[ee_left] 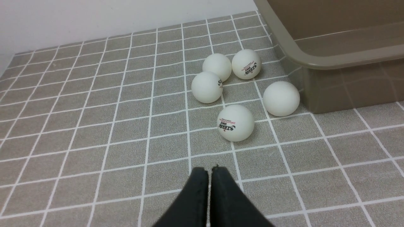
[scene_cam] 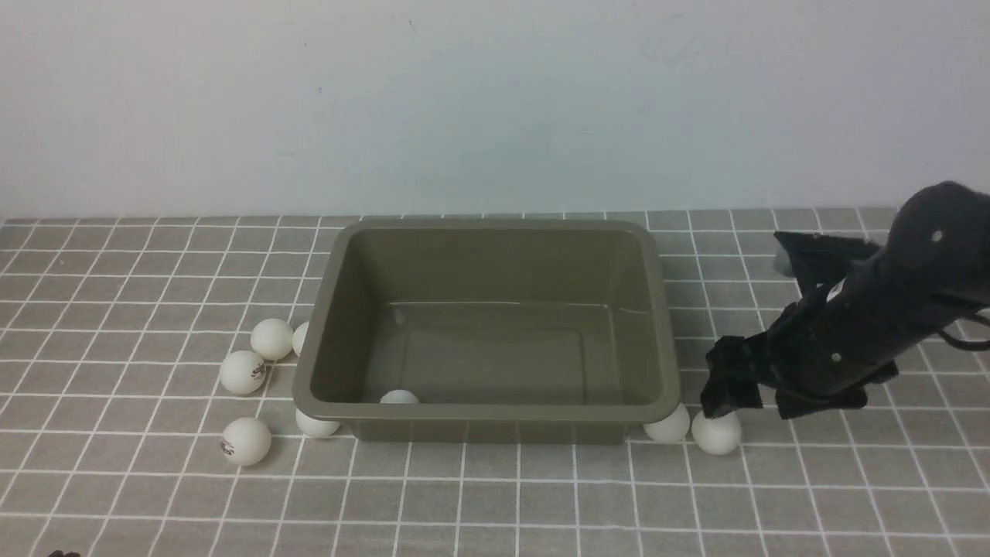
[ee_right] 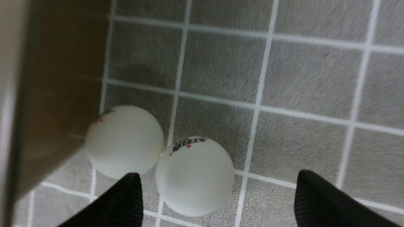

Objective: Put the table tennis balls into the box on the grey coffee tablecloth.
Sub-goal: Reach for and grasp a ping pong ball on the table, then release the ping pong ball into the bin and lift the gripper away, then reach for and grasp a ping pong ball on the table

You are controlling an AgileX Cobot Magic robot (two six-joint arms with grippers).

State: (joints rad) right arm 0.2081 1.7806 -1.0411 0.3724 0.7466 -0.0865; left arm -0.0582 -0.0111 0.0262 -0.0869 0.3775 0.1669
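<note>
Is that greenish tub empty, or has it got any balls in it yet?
Almost empty. The box holds one table tennis ball against its near wall; the rest of its visible floor is bare.

Grey checked tablecloth (scene_cam: 116, 309) carries the box (scene_cam: 495, 429) and seven balls (scene_cam: 246, 441).

The table tennis balls (ee_left: 235, 123) are seen in matte white, some printed with small black and red logos. The box (scene_cam: 495, 424) is coloured olive-grey. The grey coffee tablecloth (scene_cam: 116, 309) is crossed by thin white grid lines
</note>
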